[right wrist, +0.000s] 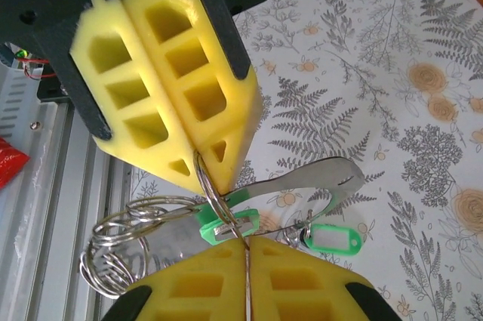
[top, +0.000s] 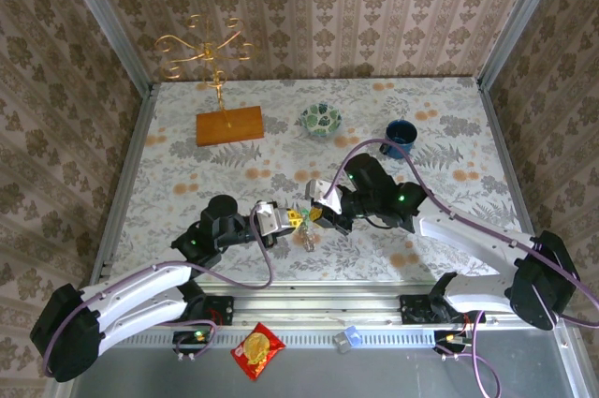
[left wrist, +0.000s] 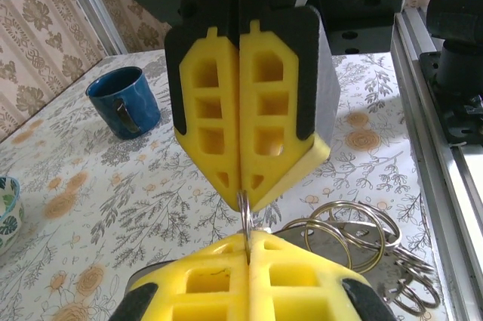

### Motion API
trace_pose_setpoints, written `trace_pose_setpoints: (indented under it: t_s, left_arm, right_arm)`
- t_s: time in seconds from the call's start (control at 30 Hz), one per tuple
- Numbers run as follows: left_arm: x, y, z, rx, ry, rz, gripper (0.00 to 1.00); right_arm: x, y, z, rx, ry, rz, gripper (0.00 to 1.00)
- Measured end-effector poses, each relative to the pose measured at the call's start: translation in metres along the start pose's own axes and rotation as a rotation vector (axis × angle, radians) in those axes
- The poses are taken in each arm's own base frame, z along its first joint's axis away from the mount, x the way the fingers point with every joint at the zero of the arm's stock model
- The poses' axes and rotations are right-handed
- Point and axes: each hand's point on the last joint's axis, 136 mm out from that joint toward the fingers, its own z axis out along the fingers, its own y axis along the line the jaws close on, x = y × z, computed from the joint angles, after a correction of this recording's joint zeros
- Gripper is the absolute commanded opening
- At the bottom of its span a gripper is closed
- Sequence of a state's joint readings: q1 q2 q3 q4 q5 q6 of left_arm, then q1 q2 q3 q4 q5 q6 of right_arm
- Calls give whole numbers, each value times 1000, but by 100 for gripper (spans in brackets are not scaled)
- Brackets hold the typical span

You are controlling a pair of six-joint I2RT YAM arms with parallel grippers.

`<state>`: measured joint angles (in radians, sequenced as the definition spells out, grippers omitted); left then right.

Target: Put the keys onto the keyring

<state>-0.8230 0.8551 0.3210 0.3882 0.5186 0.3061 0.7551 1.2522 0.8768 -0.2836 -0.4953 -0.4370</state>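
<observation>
Two-arm pinch over the front centre of the table (top: 168, 183). The left gripper (top: 292, 220) and the right gripper (top: 318, 214) meet tip to tip. Each has its yellow foam pads pressed together on the thin wire of the keyring (left wrist: 245, 214), which bridges the short gap between them. The keys (right wrist: 230, 221) hang just under this gap, one green head against the loop and the other a little to the side. Whether either key is already threaded cannot be told. A bunch of silver split rings (right wrist: 121, 249) dangles beside them. The step in hand appears to be working a key onto the wire. This is probably best done by keeping one pinch fixed as an anchor and letting the other slide or twist only slightly, since thin wire could slip out of soft foam under a hard pull. Seen from above, the keyring's held stretch runs left to right across the table, from one set of fingertips to the other. The nearer key's flat metal blade appears to lie along a shallow slant, pointing away from the loop with its green head toward the ring.
</observation>
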Motion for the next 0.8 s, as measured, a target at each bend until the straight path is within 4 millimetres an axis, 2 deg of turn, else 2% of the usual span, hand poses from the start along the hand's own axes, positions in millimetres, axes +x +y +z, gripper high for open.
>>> trace_pose_setpoints:
  t_s: [0.17,0.3,0.43,0.63,0.8]
  left_arm:
    - [2,0,1,1,1,0,0]
    - [1,1,2,-2,-6,4,0]
    - [-1,1,2,-5,-15,9,0]
    - [-3,2,2,-7,-21,12,0]
    - [-5,2,1,-11,-34,6,0]
  right_arm:
    - [7,0,7,-14,21,14,10]
    - [6,0,7,-16,20,21,23]
    - [2,-1,4,-6,-2,18,28]
    - [-7,0,-1,2,-54,-3,27]
    - [-15,0,-1,-7,-90,-7,18]
